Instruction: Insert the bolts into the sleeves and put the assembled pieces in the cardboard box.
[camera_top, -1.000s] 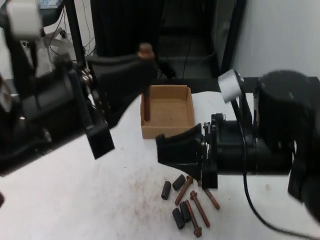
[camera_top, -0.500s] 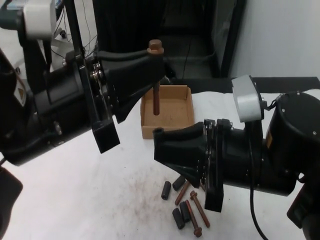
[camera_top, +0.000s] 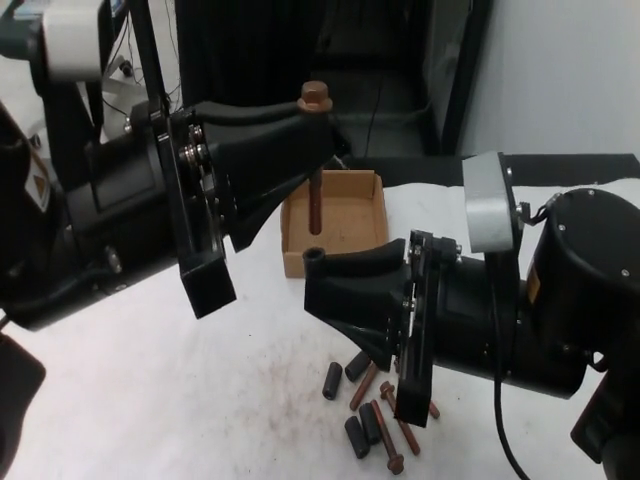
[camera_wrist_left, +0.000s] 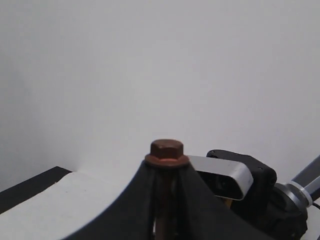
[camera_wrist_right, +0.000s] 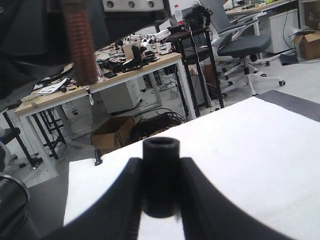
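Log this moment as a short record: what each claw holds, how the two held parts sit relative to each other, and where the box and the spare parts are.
left claw: shut on bolt, head up, shank hanging down
right claw: shut on sleeve, upright, open end up
bolt vs sleeve: bolt tip above sleeve, apart, not yet inserted
box: on bench, behind the held parts
loose sleeves: on bench, below right arm
loose bolts: lying among the sleeves

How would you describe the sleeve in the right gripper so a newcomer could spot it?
Start at the cardboard box. Before its near wall, the right gripper pinches a short black sleeve upright. Unlike the loose sleeves lying on the bench, it is held aloft.
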